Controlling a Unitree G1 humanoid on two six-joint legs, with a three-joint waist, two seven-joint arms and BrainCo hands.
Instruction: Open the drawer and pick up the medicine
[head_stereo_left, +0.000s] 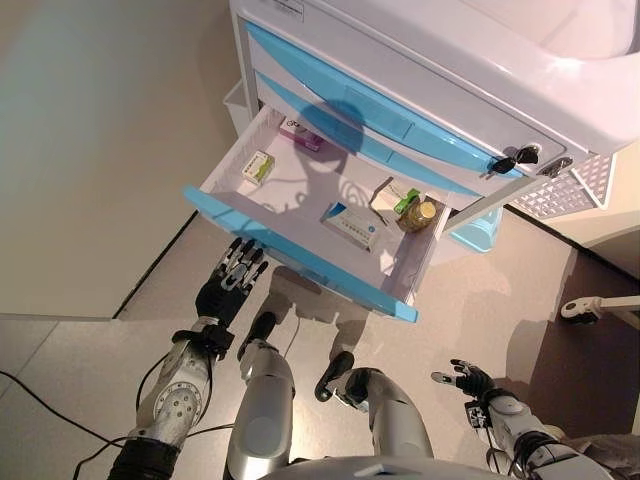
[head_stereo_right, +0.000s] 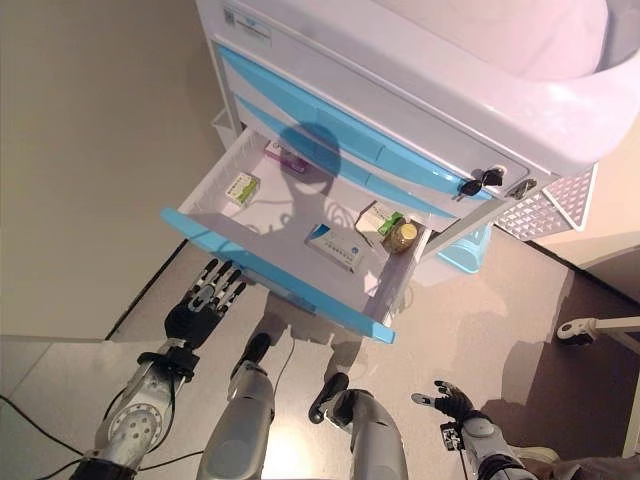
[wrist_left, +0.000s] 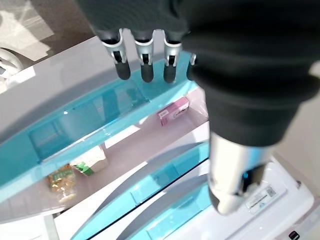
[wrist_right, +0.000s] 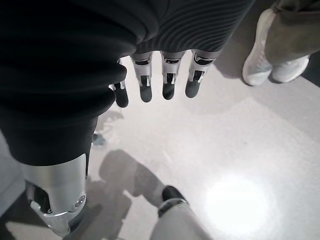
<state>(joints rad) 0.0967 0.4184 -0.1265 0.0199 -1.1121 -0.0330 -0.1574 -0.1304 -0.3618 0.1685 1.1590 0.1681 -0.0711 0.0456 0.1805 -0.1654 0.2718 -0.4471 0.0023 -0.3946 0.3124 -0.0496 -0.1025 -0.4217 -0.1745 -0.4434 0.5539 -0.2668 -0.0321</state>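
Observation:
The white cabinet's lower drawer (head_stereo_left: 300, 262) with a blue front stands pulled out. Inside lie a small green-and-white box (head_stereo_left: 257, 166), a pink box (head_stereo_left: 300, 131) at the back, a white-and-blue medicine box (head_stereo_left: 352, 224), a green-and-white pack (head_stereo_left: 405, 199) and a small yellow jar (head_stereo_left: 421, 214). My left hand (head_stereo_left: 230, 280) is open with straight fingers, just in front of and below the drawer's blue front, holding nothing. My right hand (head_stereo_left: 468, 379) hangs low at the right, open and empty over the floor.
Two closed blue-fronted drawers (head_stereo_left: 380, 120) sit above the open one, with keys (head_stereo_left: 512, 160) in a lock at the right. A light blue bin (head_stereo_left: 478, 228) stands beside the cabinet. A person's white shoes (wrist_right: 272, 60) show in the right wrist view. A caster (head_stereo_left: 580, 310) is at right.

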